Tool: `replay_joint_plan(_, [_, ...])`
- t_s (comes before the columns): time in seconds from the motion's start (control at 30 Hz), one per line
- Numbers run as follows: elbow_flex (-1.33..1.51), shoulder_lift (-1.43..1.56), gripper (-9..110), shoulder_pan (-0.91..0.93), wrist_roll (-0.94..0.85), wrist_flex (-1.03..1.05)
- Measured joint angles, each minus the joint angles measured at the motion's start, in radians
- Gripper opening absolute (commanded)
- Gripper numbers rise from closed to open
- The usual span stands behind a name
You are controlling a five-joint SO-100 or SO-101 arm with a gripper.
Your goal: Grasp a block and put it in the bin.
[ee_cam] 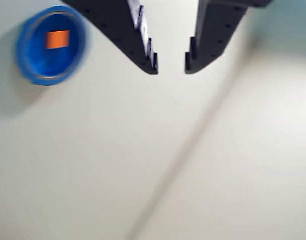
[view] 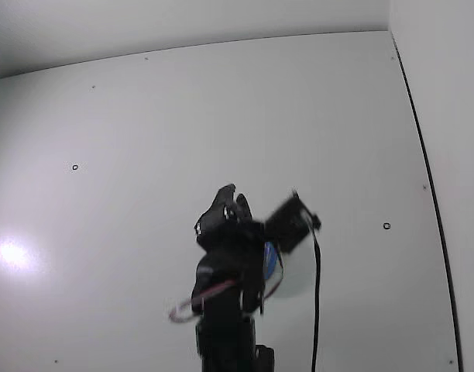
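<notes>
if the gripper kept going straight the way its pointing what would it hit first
Probably just the bare white table. In the wrist view the open gripper points at empty surface; the bin with the block inside sits off to the left, out of its line. Depth is unclear.

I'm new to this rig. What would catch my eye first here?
In the wrist view, the blue bin at upper left stands out, with the orange-red block lying inside it. Beside it, the dark pincer hangs open and empty over the pale table. The fixed view shows mainly the black arm.
</notes>
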Motion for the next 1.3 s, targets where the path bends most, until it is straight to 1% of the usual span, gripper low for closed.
replay_joint_plan(0.07, [0.003, 0.129, 9, -0.002, 0.118, 0.0])
replay_joint_plan(0.17, [0.074, 0.232, 9, 0.002, 0.285, 0.02])
replay_joint_plan(0.23, [0.12, 0.262, 9, 0.002, 0.347, 0.031])
replay_joint_plan(0.33, [0.189, 0.288, 8, -0.011, 0.39, 0.066])
replay_joint_plan(0.47, [0.43, 0.29, -1, -0.005, 0.39, 0.11])
replay_joint_plan(0.57, [0.515, 0.296, 0, -0.014, 0.376, 0.112])
replay_joint_plan(0.87, [0.701, 0.296, 0, -0.014, 0.356, 0.161])
replay_joint_plan(1.1, [0.784, 0.293, 0, -0.014, 0.356, 0.181])
replay_joint_plan(1.23, [0.795, 0.293, 0, -0.041, 0.356, 0.181])
replay_joint_plan(1.3, [0.805, 0.296, 0, -0.1, 0.356, 0.181])
